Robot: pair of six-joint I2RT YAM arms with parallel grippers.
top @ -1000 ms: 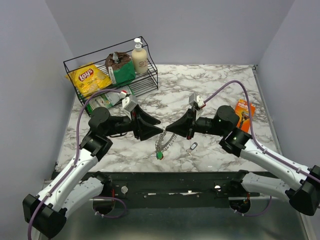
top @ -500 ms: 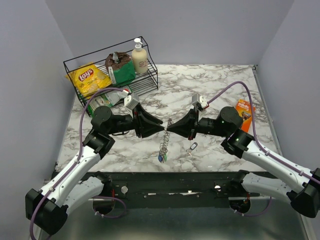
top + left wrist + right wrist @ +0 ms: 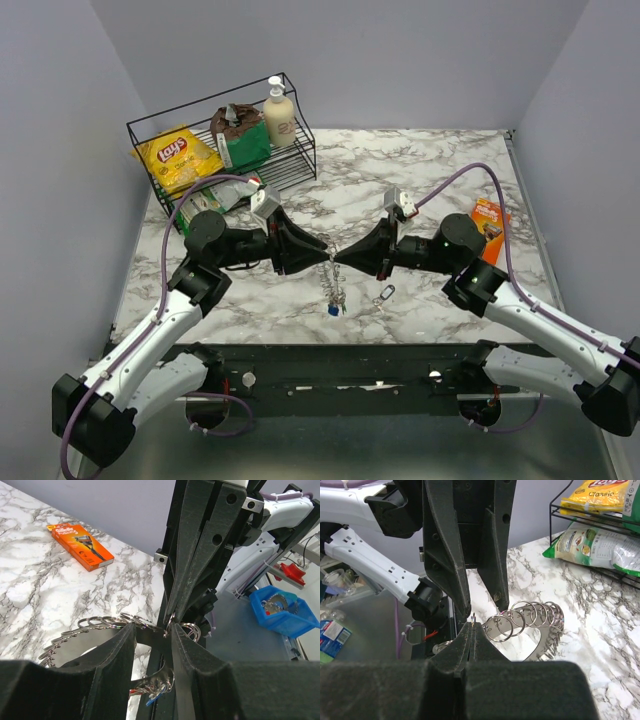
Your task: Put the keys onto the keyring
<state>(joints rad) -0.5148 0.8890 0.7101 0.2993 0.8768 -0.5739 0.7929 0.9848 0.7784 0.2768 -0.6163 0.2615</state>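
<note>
Hanging in the air between the two claws, the keyring (image 3: 333, 278) droops as a silvery coil of loops, its top end caught where the claw tips meet. The keys (image 3: 333, 308) dangle in a small bunch at the bottom of the keyring, well above the marble surface (image 3: 430, 170); a blue head shows, and the rest are too small to sort out.

The right claw (image 3: 341, 258) comes at the keyring from the right. Its fingers (image 3: 470, 652) are pressed together, pinching a thin wire loop at the keyring's end. The left claw (image 3: 322, 250) meets the keyring from the left, tip to tip with the right one. Its fingers (image 3: 112, 662) stand apart, with the loops running across the gap between them. Whether they press on the keyring or only flank it, I cannot tell.

A small metal clip (image 3: 385, 294) lies flat on the surface just to the right of the keyring. An orange box (image 3: 490, 222) lies well to the right of the keyring, and a wire basket (image 3: 300, 165) with a yellow chip bag (image 3: 178, 155) and a pump bottle (image 3: 279, 115) sits well behind the keyring to the left.
</note>
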